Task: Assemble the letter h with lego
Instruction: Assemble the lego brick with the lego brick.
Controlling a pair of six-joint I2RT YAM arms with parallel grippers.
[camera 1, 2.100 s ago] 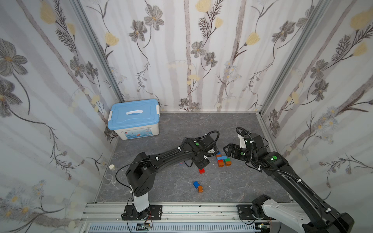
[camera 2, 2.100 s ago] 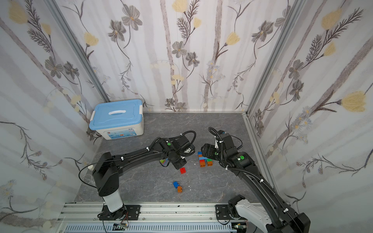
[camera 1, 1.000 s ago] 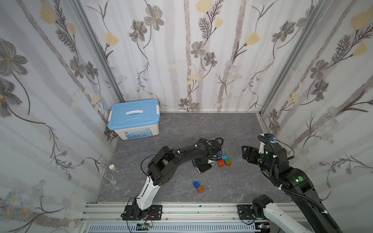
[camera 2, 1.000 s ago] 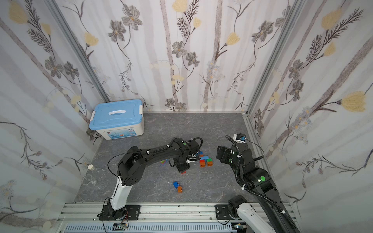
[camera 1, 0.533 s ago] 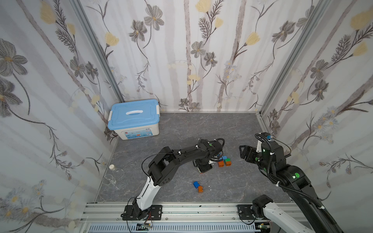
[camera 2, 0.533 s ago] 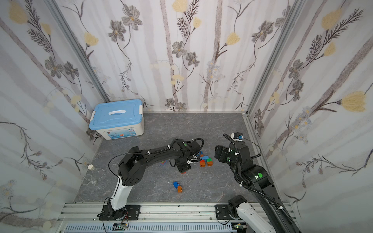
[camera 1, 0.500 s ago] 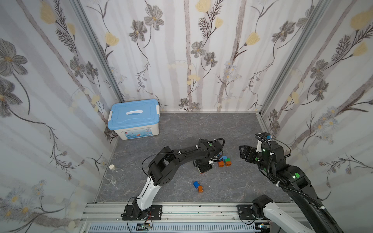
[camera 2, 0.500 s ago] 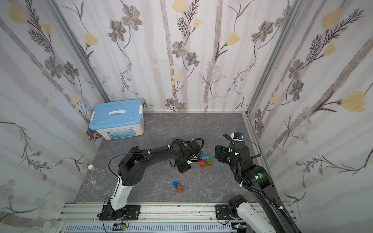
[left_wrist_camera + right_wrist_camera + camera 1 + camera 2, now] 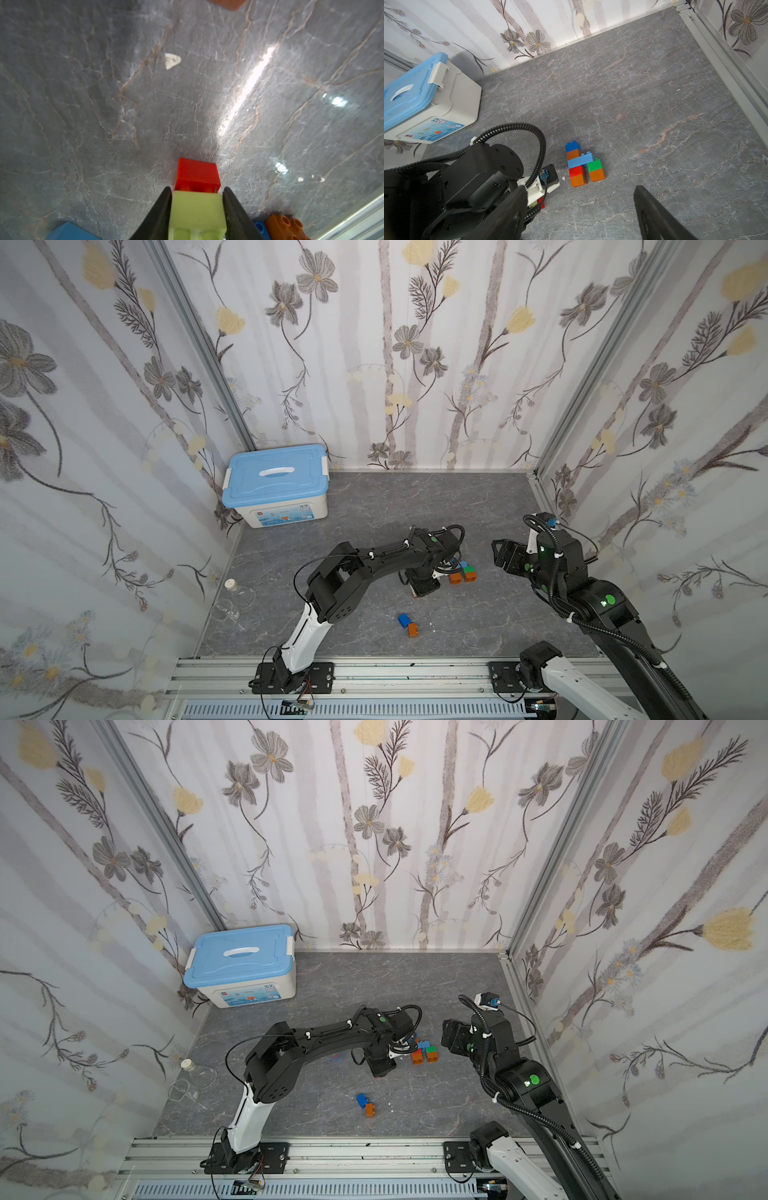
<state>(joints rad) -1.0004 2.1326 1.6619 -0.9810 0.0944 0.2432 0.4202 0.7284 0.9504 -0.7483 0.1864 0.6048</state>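
The half-built lego assembly [image 9: 469, 574] lies flat on the grey worktop [image 9: 374, 510], just right of centre in a top view. The left arm [image 9: 374, 564] and its cable overlap the assembly's left edge. The left gripper [image 9: 422, 589] points down just left of it. The wrist view shows its black fingers [image 9: 160, 212] clamped on both sides of a lime brick [image 9: 197, 212]. A red brick [image 9: 197, 173] is joined to the lime brick's far end, against the worktop.

The right gripper [image 9: 505, 551] hangs at centre right, jaws wide apart and empty, with bare worktop between it and the assembly. A loose blue and orange pair [image 9: 407, 624] sits lower centre, a lidded storage box [image 9: 276, 481] upper left and a clear flask [image 9: 237, 593] at the left edge.

Two seconds ago the right gripper was at the assembly and the red brick lay uncovered.

The bricks are glossy, studded plastic blocks. The worktop is veined like marble.
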